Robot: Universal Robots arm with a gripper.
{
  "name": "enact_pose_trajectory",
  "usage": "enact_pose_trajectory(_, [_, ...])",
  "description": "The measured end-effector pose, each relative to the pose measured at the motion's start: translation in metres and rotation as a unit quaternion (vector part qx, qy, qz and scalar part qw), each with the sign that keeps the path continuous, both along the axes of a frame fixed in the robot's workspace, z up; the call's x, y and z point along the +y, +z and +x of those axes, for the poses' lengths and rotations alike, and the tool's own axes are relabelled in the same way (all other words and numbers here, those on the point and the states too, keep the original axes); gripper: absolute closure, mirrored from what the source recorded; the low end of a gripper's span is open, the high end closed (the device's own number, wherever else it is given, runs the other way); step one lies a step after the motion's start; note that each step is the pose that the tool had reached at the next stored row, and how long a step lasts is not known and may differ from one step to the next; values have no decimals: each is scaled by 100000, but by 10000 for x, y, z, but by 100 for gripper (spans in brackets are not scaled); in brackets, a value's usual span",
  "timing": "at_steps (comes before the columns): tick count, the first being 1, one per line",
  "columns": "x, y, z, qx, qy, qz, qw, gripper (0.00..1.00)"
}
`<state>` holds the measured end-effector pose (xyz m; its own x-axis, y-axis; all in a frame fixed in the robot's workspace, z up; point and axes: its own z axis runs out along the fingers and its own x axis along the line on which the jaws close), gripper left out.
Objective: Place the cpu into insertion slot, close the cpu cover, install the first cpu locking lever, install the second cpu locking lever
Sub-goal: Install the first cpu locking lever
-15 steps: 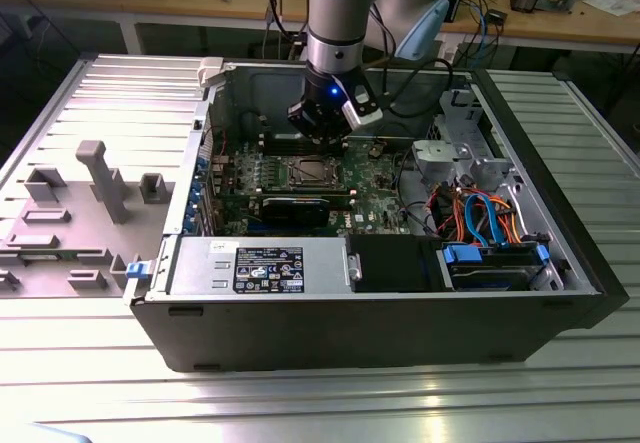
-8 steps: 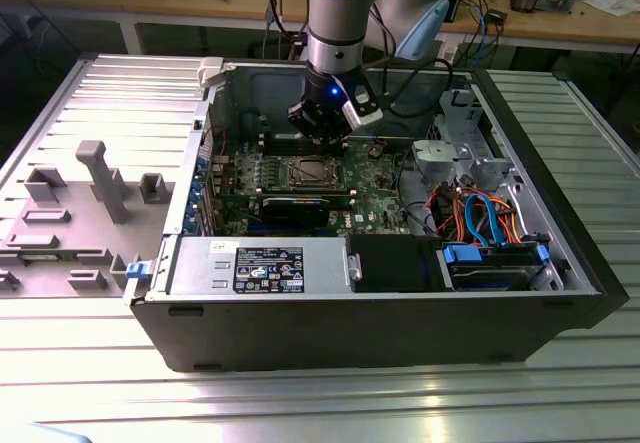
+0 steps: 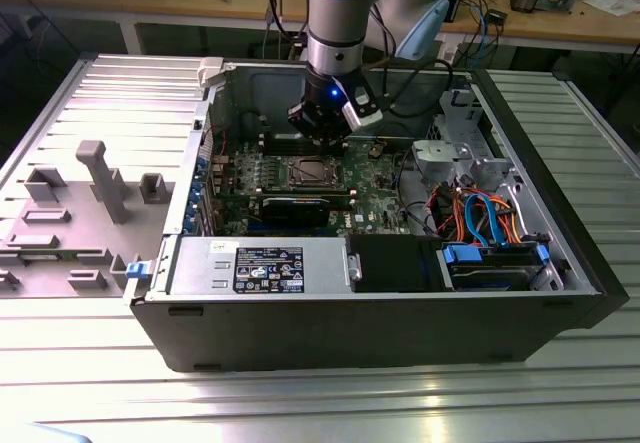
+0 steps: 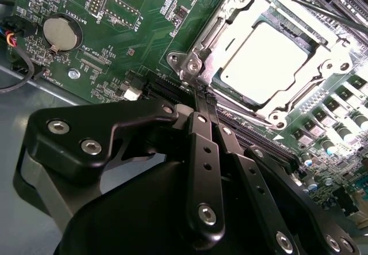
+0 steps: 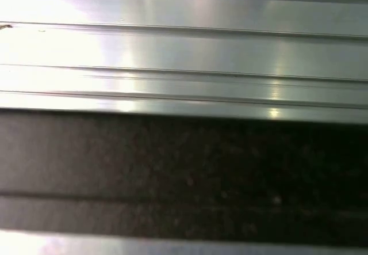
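Note:
The cpu (image 4: 267, 56) lies flat in the insertion slot (image 3: 291, 173) on the green motherboard, its silvery top showing. The cpu cover (image 4: 214, 42) is down around it, framing the chip. A thin dark lever rod (image 4: 310, 6) runs along the far side of the socket. My gripper (image 4: 204, 94) is shut, its two black fingers pressed together with the tips just beside the socket's near corner. I see nothing held between them. In the exterior view the gripper (image 3: 322, 135) hangs inside the open computer case, just behind the socket.
The case walls surround the board. A power supply box (image 3: 265, 266) and a drive bay with blue and orange cables (image 3: 495, 263) sit along the front. A coin battery (image 4: 57, 33) lies off to one side. Grey fixtures (image 3: 100, 178) stand on the ribbed table (image 5: 184, 53).

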<state>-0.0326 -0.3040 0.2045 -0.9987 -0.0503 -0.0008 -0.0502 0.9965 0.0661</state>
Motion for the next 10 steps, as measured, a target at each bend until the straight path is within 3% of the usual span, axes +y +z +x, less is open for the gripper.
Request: enact_pose_trajectory(10, [0, 14, 0, -8, -1, -2, 100000, 89])
